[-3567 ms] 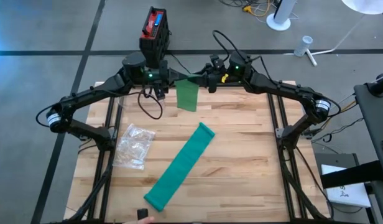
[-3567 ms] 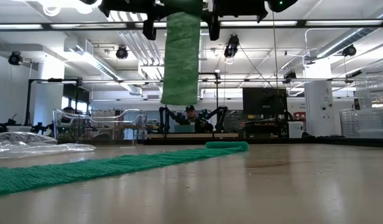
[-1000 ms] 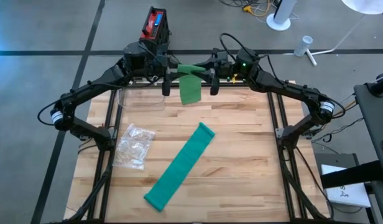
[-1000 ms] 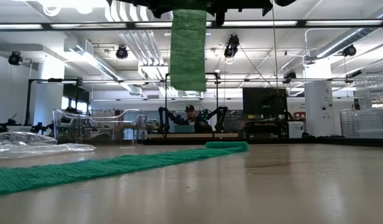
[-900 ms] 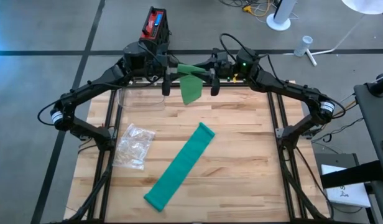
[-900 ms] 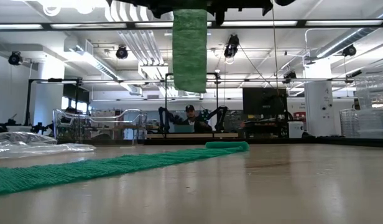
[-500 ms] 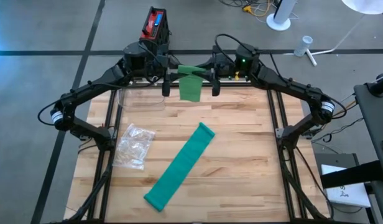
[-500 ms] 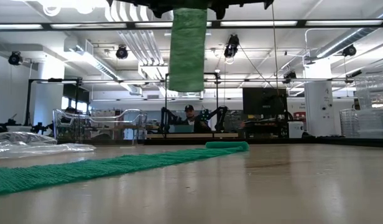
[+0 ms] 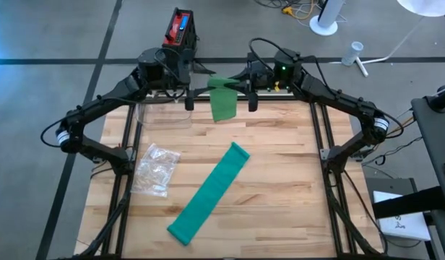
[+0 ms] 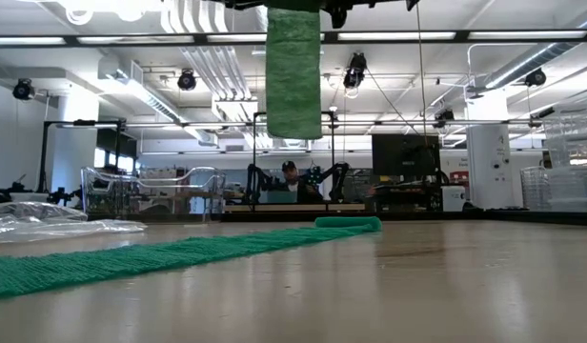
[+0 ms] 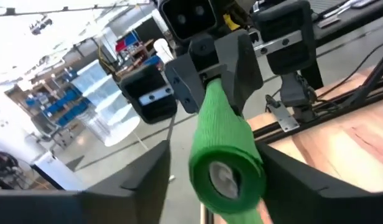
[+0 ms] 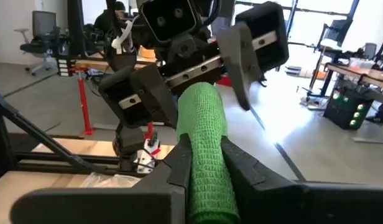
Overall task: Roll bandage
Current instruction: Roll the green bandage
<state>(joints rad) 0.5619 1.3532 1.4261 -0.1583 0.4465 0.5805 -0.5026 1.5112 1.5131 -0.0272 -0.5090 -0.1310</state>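
High above the table's far edge, a partly wound green bandage roll (image 9: pixel 221 81) hangs level between my two grippers. Its loose tail (image 10: pixel 293 76) hangs straight down, clear of the table. My right gripper (image 12: pixel 204 168) is shut on the roll's right end. My left gripper (image 11: pixel 226 177) is open. Its fingers (image 11: pixel 148 180) stand either side of the roll's left end (image 11: pixel 227 174) with gaps showing. A second green bandage (image 9: pixel 208 193) lies unrolled and flat, slantwise across the table's middle. My right gripper pinches the roll's right end (image 12: pixel 207 186) between its two fingers. The fingers come level from the table's right side and lie along the roll. The roll sticks out level ahead of them, lifted clear, with the tail hanging slack below it.
A crumpled clear plastic bag (image 9: pixel 157 170) lies at the table's left. A clear box (image 9: pixel 163 115) stands near the far left corner. A red and black device (image 9: pixel 180 29) sits beyond the far edge. The near right of the tabletop shows bare wood.
The hanging tail has swayed a little to the right in the low view. It hangs shorter than a few seconds ago, with more of it wound on the roll. Both grippers have stayed high at the far edge.
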